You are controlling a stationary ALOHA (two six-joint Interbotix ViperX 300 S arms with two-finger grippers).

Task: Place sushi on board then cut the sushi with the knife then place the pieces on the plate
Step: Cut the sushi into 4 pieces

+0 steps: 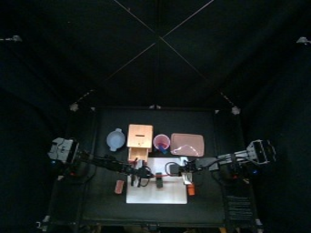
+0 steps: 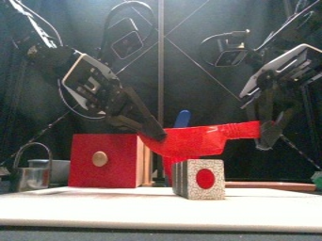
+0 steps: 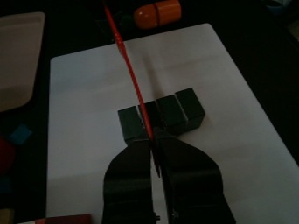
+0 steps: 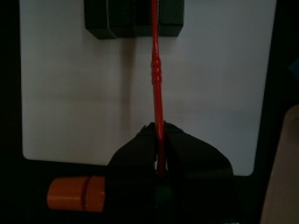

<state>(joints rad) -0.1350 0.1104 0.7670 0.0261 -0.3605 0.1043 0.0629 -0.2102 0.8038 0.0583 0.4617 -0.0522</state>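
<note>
The dark green sushi roll (image 2: 199, 179) lies on the white cutting board (image 2: 151, 209), its white end with a red centre facing front. A red toy knife (image 2: 201, 139) hangs level just above it, held at both ends. My left gripper (image 2: 151, 135) is shut on one end and my right gripper (image 2: 265, 127) is shut on the other. Seen from the left wrist, the knife (image 3: 126, 66) is a thin red line crossing the roll (image 3: 176, 109) from my gripper (image 3: 156, 156). The right wrist view shows the same knife (image 4: 156, 70) reaching from my gripper (image 4: 159, 144) over the roll (image 4: 117, 17).
Behind the board stand the wooden box (image 2: 107, 160), the red cup (image 1: 162, 141) with a blue knife (image 2: 183, 118), the blue-grey bowl (image 1: 115, 138) and the pink tray (image 1: 186, 144). A metal cutter (image 2: 32, 174) is at the left. An orange toy (image 4: 76, 191) lies beside the board.
</note>
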